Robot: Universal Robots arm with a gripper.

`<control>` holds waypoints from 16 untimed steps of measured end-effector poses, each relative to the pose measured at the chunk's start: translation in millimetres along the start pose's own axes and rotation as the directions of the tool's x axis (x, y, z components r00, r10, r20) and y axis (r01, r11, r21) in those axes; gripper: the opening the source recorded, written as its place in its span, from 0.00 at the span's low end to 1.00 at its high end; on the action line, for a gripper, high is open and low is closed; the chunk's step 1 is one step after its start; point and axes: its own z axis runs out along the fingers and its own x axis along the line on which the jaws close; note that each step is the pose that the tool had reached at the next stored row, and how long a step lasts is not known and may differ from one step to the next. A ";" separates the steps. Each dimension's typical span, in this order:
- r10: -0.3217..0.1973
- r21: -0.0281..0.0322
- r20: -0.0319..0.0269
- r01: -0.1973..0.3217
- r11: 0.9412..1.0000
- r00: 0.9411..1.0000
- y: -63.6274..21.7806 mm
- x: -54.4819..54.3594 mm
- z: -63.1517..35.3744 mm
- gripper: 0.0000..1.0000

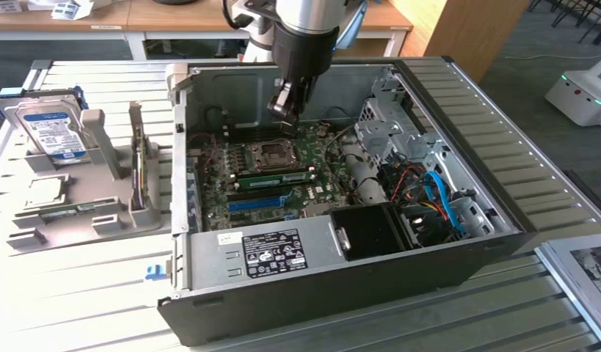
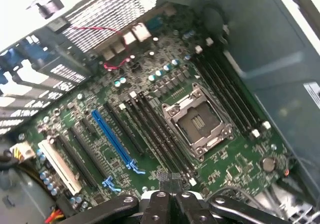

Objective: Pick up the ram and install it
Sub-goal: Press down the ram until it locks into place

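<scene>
Ram (image 1: 277,177), a slim green stick, already sits in a slot just near of the CPU socket (image 1: 274,152) on the motherboard (image 1: 310,194), lying left to right in the exterior view. End effector (image 1: 283,108) hovers inside the open computer case (image 1: 476,253), above the far edge of the board, fingers pressed together and holding nothing. Judging by this, good work here means checking that both slot latches are snapped and the stick sits level.

Gripper (image 1: 285,110) closed, pointing down.
</scene>
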 end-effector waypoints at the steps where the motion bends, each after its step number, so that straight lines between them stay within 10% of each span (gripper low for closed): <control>1: 0.018 0.001 0.001 -0.018 1.000 1.000 0.0 0.0 0.1 0.10; 9: 0.162 0.007 0.009 -0.162 0.987 0.987 0.0 0.1 0.7 0.10; 16: 0.286 0.012 0.016 -0.286 0.958 0.958 -0.1 0.1 1.3 0.10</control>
